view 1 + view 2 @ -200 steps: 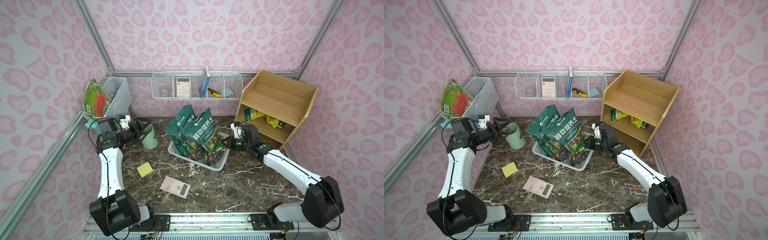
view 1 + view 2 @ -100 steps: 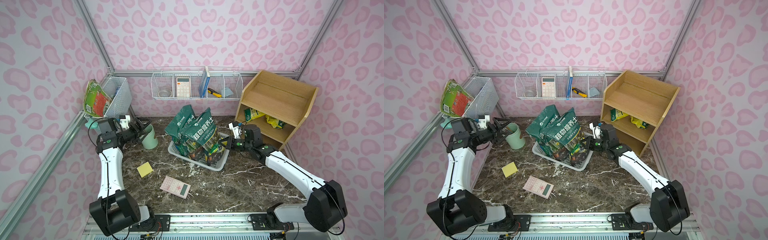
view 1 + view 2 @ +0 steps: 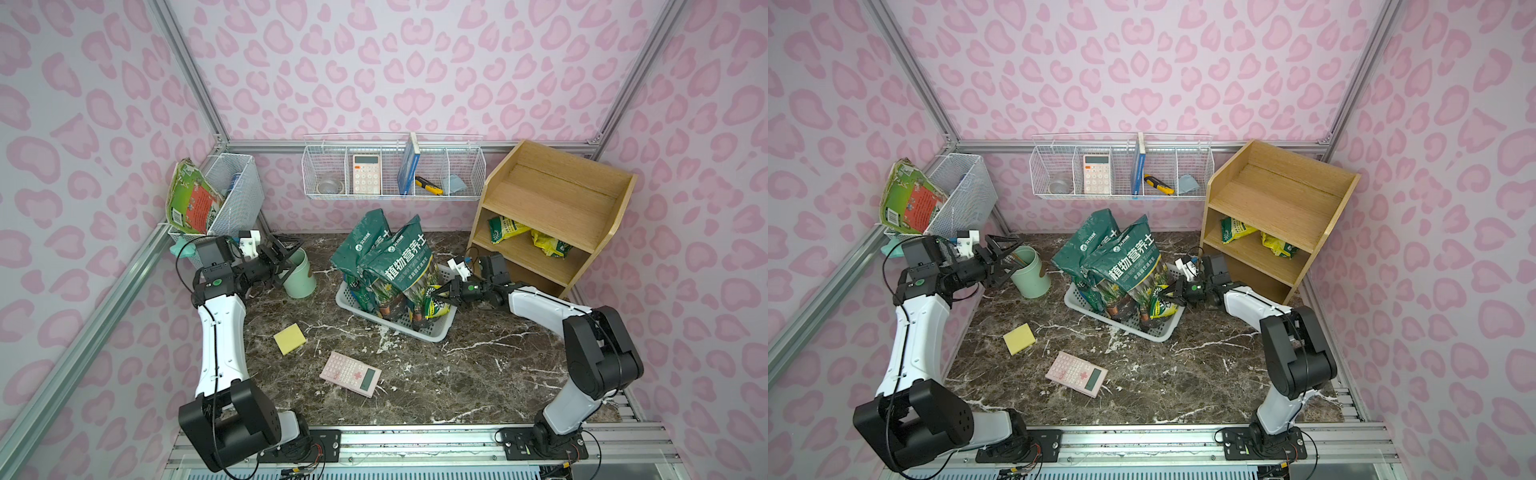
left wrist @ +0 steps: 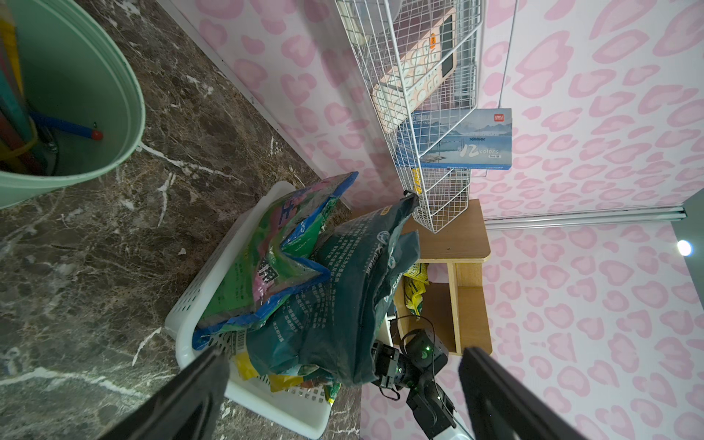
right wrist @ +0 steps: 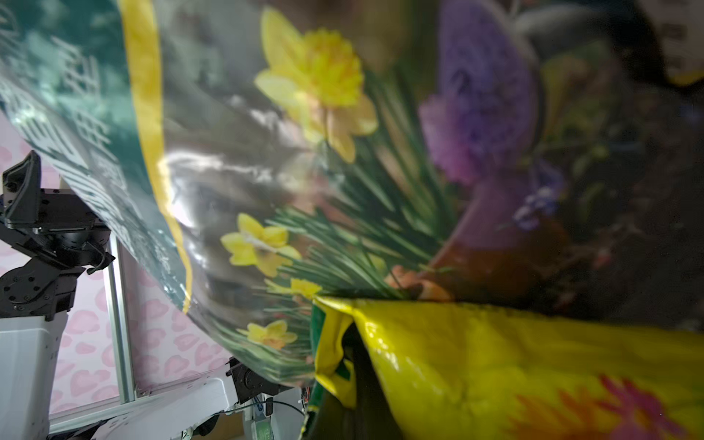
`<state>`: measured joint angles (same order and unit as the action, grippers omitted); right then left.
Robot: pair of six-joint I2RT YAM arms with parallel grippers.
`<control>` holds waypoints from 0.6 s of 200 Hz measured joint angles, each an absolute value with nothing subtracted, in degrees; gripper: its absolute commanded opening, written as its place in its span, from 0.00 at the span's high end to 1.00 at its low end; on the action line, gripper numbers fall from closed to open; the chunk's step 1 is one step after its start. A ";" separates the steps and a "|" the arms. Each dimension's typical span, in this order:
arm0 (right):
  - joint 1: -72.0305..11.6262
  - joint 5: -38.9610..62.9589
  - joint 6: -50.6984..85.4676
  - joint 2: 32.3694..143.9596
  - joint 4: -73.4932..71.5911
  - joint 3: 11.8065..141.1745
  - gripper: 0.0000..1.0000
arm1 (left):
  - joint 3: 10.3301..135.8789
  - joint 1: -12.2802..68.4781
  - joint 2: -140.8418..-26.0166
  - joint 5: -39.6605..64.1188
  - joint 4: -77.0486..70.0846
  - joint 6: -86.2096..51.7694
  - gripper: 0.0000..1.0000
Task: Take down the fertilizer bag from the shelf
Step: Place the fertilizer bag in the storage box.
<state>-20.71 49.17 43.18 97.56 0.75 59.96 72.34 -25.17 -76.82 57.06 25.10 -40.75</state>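
Left arm (image 3: 220,332), right arm (image 3: 544,307): white moulded link shells, black joint housings, black bases (image 3: 232,424). Black cables (image 3: 183,266) loop beside the links. Green lights (image 3: 216,283) near wrists. White wrist-camera brackets (image 3: 250,243). Black-fingered left tool (image 3: 289,262), right tool (image 3: 434,296).

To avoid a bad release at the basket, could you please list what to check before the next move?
1. Right tool shut on the yellow fertilizer bag: ok.
2. That bag off the shelf: ok.
3. Bag over the white basket: ok.
4. Bag resting on the basket floor: cannot tell.
5. Left tool open, beside the mint-green cup, apart from the basket: ok.
6. Shelf emptied of fertilizer: not ok; two yellow bags lie inside.
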 measured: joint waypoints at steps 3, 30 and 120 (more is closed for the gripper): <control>-20.75 48.40 42.63 97.38 1.87 60.45 1.00 | 72.31 -25.15 -76.82 57.06 25.10 -40.75 0.01; -20.69 38.61 38.46 94.91 8.71 63.57 1.00 | 72.29 -24.93 -76.82 57.06 25.10 -40.75 0.01; -17.26 19.90 33.87 94.63 11.29 64.20 1.00 | 72.29 -24.73 -76.82 57.06 25.10 -40.75 0.01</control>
